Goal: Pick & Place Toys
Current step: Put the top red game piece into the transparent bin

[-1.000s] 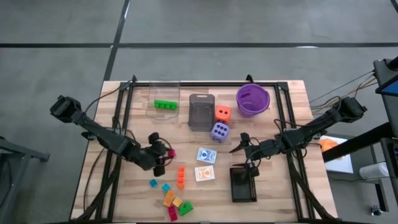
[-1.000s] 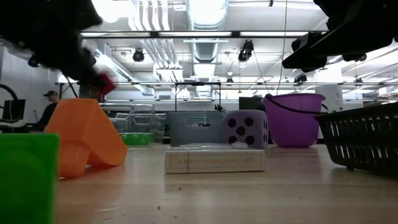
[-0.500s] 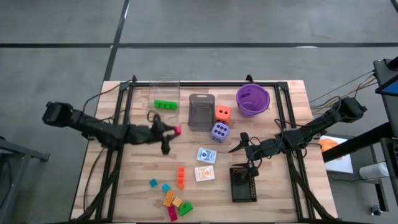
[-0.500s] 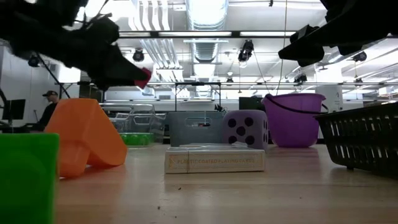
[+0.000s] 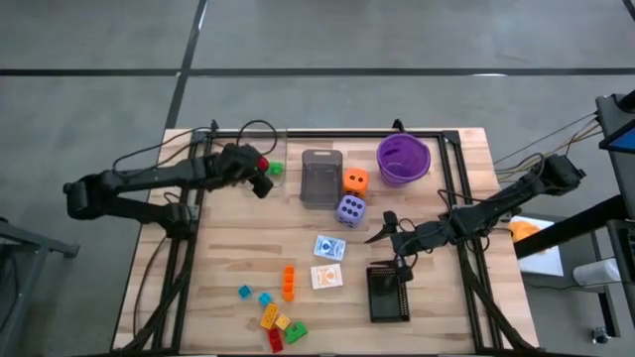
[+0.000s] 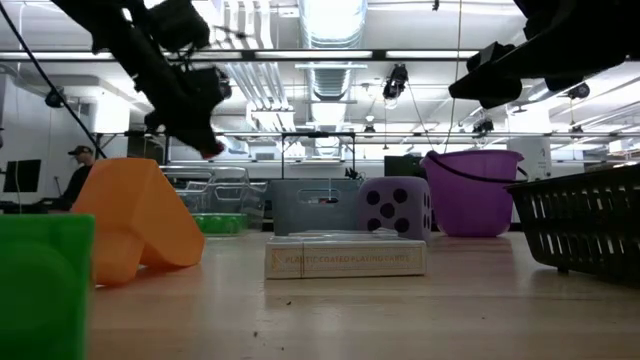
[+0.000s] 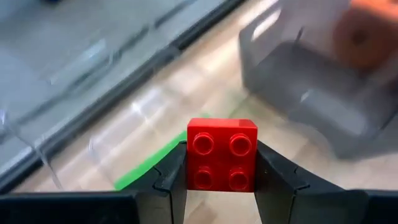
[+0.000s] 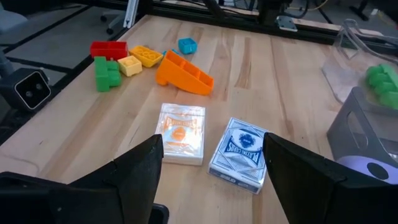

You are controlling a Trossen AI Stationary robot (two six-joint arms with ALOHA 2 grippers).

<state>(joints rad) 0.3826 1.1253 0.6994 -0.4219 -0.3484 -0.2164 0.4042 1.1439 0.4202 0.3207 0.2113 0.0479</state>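
My left gripper (image 5: 260, 164) is shut on a small red brick (image 7: 222, 154) above the clear bin (image 5: 260, 159) at the table's far left, where a green brick (image 5: 273, 169) lies. My right gripper (image 5: 381, 228) is open and empty above the table's right middle. Two card packs (image 5: 328, 248) (image 5: 325, 277), an orange brick (image 5: 289, 283) and several small bricks (image 5: 275, 322) lie near the front. An orange die (image 5: 356, 180) and a purple dotted die (image 5: 349, 209) stand beside the grey bin (image 5: 319, 178). My left gripper pinches the red brick by two opposite sides (image 7: 189, 162) between its two fingers. The studded top faces the wrist camera. The brick is lifted clear, above the clear bin.
A purple bowl (image 5: 403, 159) stands at the far right. A black bin (image 5: 388, 293) sits at the front right under the right arm. Black frame rails (image 5: 189, 238) run along both table sides.
My left gripper has carried the red brick up off the table's front left area toward the far edge, over the clear bin, keeping shut on it. My right arm has stayed still.
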